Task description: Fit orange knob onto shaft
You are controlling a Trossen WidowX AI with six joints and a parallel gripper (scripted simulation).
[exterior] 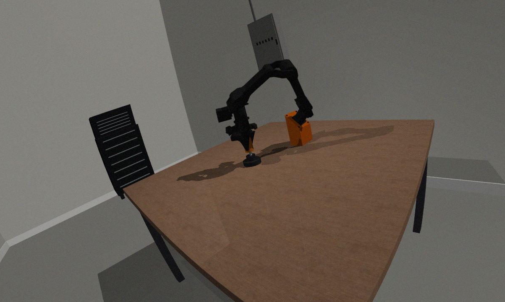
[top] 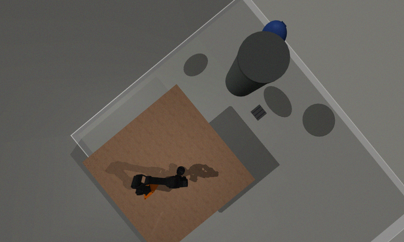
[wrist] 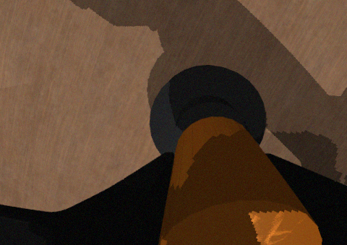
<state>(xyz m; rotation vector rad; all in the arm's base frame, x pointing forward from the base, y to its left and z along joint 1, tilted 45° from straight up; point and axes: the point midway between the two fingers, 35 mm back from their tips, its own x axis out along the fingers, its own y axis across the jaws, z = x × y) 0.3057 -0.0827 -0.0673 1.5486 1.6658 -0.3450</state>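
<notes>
The orange knob (exterior: 250, 144) (wrist: 224, 169) is upright, held between the fingers of my gripper (exterior: 249, 146) (wrist: 217, 162), which is shut on it. The black round pedestal (exterior: 252, 161) (wrist: 210, 80) stands on the table below the knob. In the exterior view a short piece of the silver shaft (exterior: 250, 154) shows between the knob's lower end and the pedestal. The knob's lower end is at the shaft's top, with a gap above the pedestal. In the wrist view the knob covers the shaft. The hole and both flat sides are hidden, so their alignment cannot be told.
The arm's orange base block (exterior: 299, 134) (top: 153, 189) stands on the wooden table (exterior: 302, 210) (top: 167, 126) behind the pedestal in the exterior view. Arm shadows cross the table. A black slatted object (exterior: 124, 150) stands beyond the table's edge. A large dark cylinder (top: 263, 57) stands away from the table.
</notes>
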